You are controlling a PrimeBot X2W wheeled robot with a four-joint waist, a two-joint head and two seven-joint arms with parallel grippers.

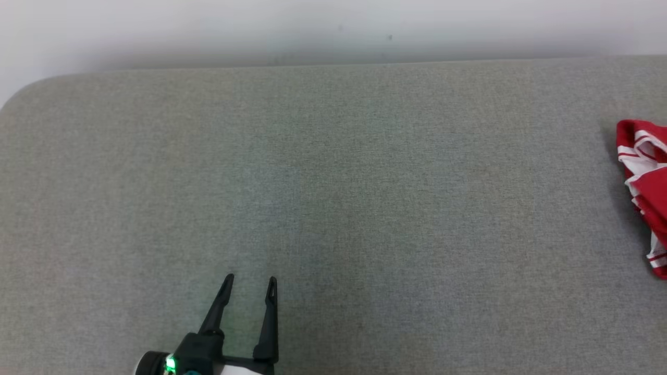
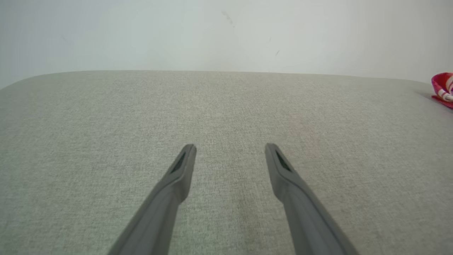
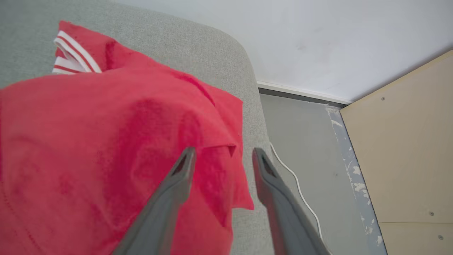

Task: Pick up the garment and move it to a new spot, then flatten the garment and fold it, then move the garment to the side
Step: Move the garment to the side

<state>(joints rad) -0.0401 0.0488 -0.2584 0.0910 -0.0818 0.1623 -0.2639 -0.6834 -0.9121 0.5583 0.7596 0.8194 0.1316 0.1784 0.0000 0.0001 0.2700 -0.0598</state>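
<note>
The garment is red with white striped trim and lies crumpled at the right edge of the grey table; a corner of it peeks in at the far right of the left wrist view. Close up, the garment spreads below my right gripper, whose fingers stand apart over the cloth's right edge, gripping nothing. My left gripper hovers open over bare table at the lower left, far from the garment, also seen as the left gripper.
The table's rounded right end drops to a grey floor with a white cable. A pale wooden panel stands beyond it. A white wall runs behind the table.
</note>
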